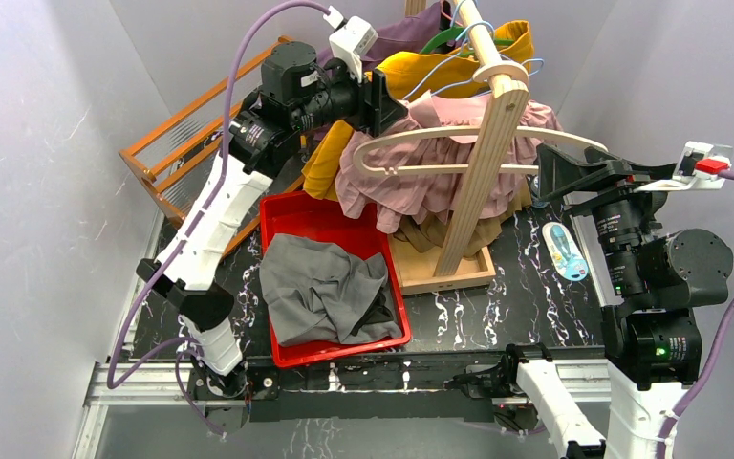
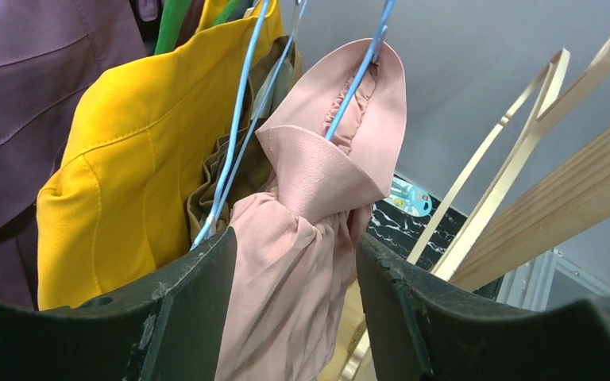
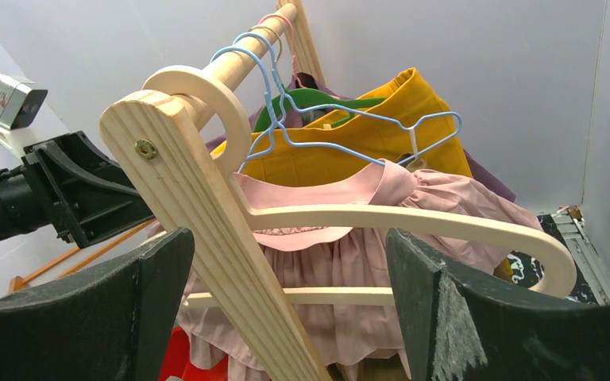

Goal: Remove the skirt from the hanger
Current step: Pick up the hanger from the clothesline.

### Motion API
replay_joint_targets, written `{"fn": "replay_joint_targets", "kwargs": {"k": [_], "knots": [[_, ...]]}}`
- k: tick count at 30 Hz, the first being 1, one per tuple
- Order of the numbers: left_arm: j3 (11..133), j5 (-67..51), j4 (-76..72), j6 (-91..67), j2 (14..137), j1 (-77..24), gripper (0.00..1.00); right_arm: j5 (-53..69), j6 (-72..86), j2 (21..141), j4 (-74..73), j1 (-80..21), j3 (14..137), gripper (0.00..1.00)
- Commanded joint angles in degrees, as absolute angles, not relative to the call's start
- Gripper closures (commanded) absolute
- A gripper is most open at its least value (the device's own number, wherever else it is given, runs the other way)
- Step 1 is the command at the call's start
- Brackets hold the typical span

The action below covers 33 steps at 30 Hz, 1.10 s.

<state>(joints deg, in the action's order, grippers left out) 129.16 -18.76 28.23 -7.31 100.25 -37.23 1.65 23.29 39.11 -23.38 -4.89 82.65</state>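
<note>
Left wrist view: my left gripper (image 2: 294, 246) is up among the hanging clothes, with the pink skirt (image 2: 306, 198) between its two fingers. The fingers stand partway apart. The cloth lies against one finger and brushes the tip of the other, while lower down a sliver of gap shows beside it, so I cannot tell whether the skirt is truly pinched. The skirt's waistband is folded over a blue wire hanger (image 2: 238, 119), which runs up out of the picture. Just beside it hangs a yellow garment (image 2: 127, 159), and beyond that a purple one (image 2: 24, 103).

From the top camera, the skirt (image 1: 411, 182) hangs on the wooden rack (image 1: 483, 172), which stands on the tabletop (image 1: 497, 316) toward its far edge, about midway across. A curved wooden hanger (image 1: 459, 139) crosses in front of the skirt. My left gripper (image 1: 382, 96) reaches in from the left at the skirt's top. My right gripper (image 1: 550, 177) hovers near the right end of the wooden hanger, apart from the cloth.

The right wrist camera shows my right gripper (image 3: 286, 238) spread wide with nothing in it. The rack's post (image 3: 198, 214) and the skirt (image 3: 445, 198) show beyond the fingers.

A red tray (image 1: 277, 206) sits left of middle by the tabletop's near edge, with a grey cloth (image 1: 320, 287) crumpled inside it.
</note>
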Motion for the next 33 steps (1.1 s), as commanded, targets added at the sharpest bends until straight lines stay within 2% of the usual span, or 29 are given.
{"fn": "replay_joint_targets", "kwargs": {"k": [1,6,7,9,10,15,17,22,25,26,30,33], "knots": [[129.3,-22.4,28.0,-3.9,100.4,-37.1,0.46,1.1,21.9,39.5,-20.5,-4.9,83.8,0.02],[129.3,-22.1,28.3,-3.2,101.4,-37.2,0.52,0.9,21.6,39.2,-20.4,-4.9,83.3,0.02],[129.8,-22.3,28.6,-3.3,101.8,-37.2,0.55,1.0,21.7,39.2,-20.5,-4.9,83.1,0.02],[130.1,-23.2,28.4,-4.5,102.2,-37.2,0.69,1.1,21.7,39.0,-20.6,-4.9,82.9,0.02],[130.1,-24.2,28.3,-5.0,102.4,-37.2,0.70,1.0,21.7,38.9,-20.6,-4.9,82.7,0.02],[129.1,-25.8,28.0,-5.8,103.5,-37.2,0.58,1.0,21.8,38.5,-20.5,-4.9,82.3,0.02],[128.4,-26.8,28.0,-6.3,103.6,-37.3,0.57,0.9,21.9,38.5,-20.6,-4.9,82.3,0.02],[126.1,-29.3,26.9,-7.1,103.5,-39.0,0.60,1.0,22.1,38.1,-20.4,-4.9,81.7,0.02],[125.5,-31.9,26.3,-6.6,104.0,-39.8,0.70,1.2,22.4,38.0,-20.0,-4.8,81.2,0.02],[125.1,-32.7,26.3,-6.3,104.0,-40.2,0.70,1.3,22.5,38.1,-20.1,-4.8,81.3,0.02],[121.8,-32.2,25.7,-4.9,102.3,-41.8,0.56,0.8,22.3,37.9,-20.5,-4.9,81.3,0.02],[119.1,-31.4,24.1,-5.5,101.2,-42.2,0.53,0.6,22.3,37.5,-20.4,-4.9,80.9,0.02]]}}
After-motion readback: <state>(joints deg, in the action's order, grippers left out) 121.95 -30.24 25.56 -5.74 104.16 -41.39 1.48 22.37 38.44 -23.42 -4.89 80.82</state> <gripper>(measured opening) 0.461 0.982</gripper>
